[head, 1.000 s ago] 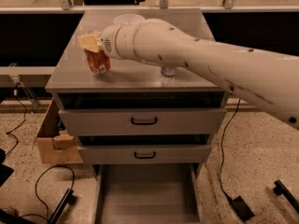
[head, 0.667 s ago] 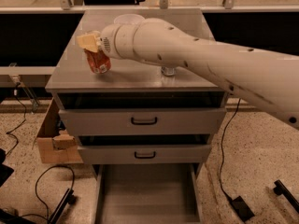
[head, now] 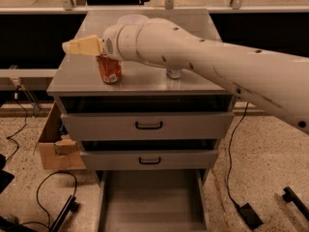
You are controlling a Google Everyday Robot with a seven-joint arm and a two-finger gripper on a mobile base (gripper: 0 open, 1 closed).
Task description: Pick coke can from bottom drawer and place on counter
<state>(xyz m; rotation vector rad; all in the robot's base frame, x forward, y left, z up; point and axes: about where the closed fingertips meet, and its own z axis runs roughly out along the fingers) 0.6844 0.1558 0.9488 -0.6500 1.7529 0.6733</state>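
Nearest you, the bottom drawer [head: 152, 199] stands pulled open. Above it, the coke can [head: 110, 71] stands upright on the desk [head: 193, 83], toward the front left. Your gripper [head: 73, 47] hangs just above the can; whether it is wide or narrow cannot be told.

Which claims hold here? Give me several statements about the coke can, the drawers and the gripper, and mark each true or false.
1. The coke can stands upright on the counter. True.
2. The bottom drawer is shut. False: it stands open, and its grey floor shows.
3. The gripper hangs over the counter, close to the top of the coke can. True.
4. The cardboard box sits on the counter. False: it is on the floor beside the cabinet.
5. The two upper drawers have no handles. False: each has a dark handle.
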